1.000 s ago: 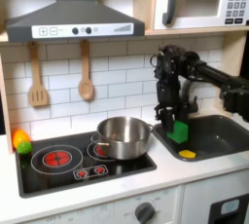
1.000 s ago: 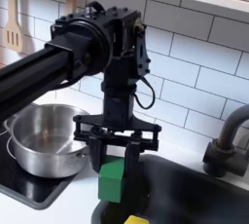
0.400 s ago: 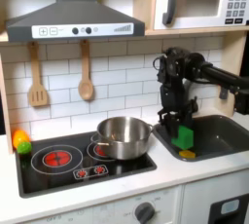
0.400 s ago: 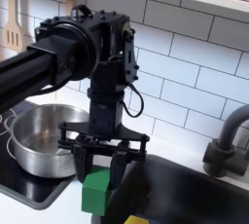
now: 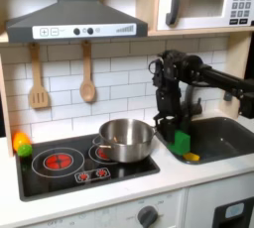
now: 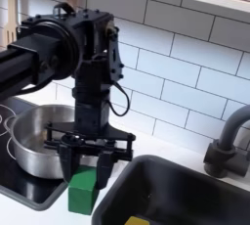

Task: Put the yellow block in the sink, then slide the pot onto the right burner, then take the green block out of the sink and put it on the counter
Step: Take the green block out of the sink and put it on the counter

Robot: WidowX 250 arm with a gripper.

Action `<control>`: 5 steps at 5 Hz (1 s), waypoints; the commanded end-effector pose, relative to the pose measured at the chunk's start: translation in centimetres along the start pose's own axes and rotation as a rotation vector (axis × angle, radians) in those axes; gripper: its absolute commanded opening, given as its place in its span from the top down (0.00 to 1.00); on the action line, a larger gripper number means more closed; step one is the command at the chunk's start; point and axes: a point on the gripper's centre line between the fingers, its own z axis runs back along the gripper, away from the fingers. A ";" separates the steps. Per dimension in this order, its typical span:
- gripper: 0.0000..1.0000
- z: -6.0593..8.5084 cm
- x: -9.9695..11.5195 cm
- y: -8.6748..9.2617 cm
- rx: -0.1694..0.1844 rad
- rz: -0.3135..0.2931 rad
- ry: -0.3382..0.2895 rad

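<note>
Fingers of the gripper pinch the green block, carried just outside the sink rim above the counter. Beside the sink, the pot covers the right burner. Inside lies the yellow block. Only setting down remains.

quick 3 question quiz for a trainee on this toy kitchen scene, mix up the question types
1. True or false: the hand is shut on the green block.
2. Where is the yellow block? A) in the sink B) inside the pot C) on the left burner
3. Fill in: in the first exterior view, the pot sits over the ___ burner.

Key: 1 true; 2 A; 3 right
</note>
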 end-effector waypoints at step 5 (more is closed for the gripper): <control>1.00 -2.1 2.2 3.0 0.005 -0.013 -0.017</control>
